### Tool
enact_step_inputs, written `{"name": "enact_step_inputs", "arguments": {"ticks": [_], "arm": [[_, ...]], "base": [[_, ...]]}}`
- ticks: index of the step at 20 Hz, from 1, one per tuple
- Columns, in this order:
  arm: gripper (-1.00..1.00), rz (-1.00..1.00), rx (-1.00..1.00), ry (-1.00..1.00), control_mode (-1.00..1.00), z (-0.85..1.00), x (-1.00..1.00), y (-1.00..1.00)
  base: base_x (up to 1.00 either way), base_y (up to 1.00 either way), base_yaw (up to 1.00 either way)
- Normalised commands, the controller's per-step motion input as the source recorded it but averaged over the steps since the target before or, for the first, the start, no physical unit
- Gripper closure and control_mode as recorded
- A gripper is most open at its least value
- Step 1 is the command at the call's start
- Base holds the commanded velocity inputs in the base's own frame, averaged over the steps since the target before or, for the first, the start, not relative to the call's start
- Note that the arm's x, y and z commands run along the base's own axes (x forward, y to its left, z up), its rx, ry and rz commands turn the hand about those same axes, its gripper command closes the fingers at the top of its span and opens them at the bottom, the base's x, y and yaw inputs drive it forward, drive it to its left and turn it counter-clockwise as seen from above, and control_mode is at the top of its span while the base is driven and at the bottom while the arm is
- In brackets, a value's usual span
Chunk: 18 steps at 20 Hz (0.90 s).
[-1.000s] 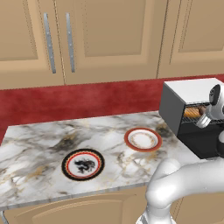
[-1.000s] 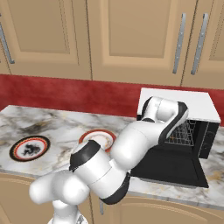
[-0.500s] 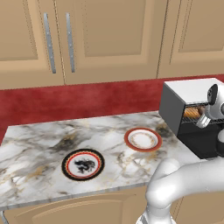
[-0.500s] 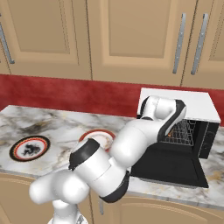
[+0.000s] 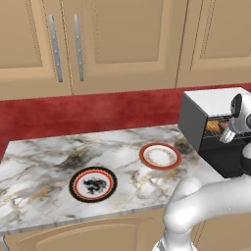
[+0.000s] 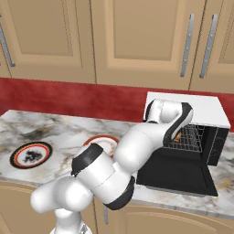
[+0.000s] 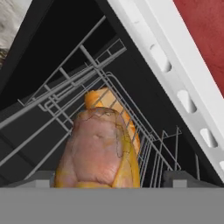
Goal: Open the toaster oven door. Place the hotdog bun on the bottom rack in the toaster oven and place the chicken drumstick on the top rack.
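Observation:
The toaster oven (image 5: 211,100) stands at the counter's right end, and its door (image 6: 178,173) lies folded down flat. My gripper (image 7: 111,179) reaches into the oven mouth and is open, its fingertips (image 7: 41,178) standing wide of the chicken drumstick (image 7: 98,148). The drumstick lies on a wire rack (image 7: 151,151), touching neither tip. Just beyond it, among the wires, lies the orange hotdog bun (image 7: 103,98), which also shows in the left base view (image 5: 213,126). The hand view is rolled, so I cannot tell the top rack from the bottom rack.
A red-rimmed white plate (image 5: 160,156) and a black-and-red plate (image 5: 92,184) sit on the marble counter (image 5: 44,162) left of the oven. Wooden cabinets hang above a red backsplash. My arm (image 6: 137,146) crosses over the counter into the oven.
The gripper has opened and let go of the drumstick. The arm has barely moved at the oven mouth.

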Motion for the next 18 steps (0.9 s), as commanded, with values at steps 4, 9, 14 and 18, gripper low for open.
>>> {"name": "enact_step_inputs", "arguments": {"ticks": [4,9,14,18], "arm": [[-1.0,0.0,0.23,0.26,-1.0,0.6,0.0,-0.31],[-1.0,0.0,0.22,0.23,-1.0,0.65,-0.08,-0.29],[-1.0,0.0,0.17,0.21,-1.0,0.67,-0.18,-0.21],[-1.0,0.0,0.18,0.19,-1.0,0.61,-0.19,-0.23]], "base": [[0.0,0.0,0.0],[0.0,0.0,0.0],[0.0,0.0,0.0],[0.0,0.0,0.0]]}}
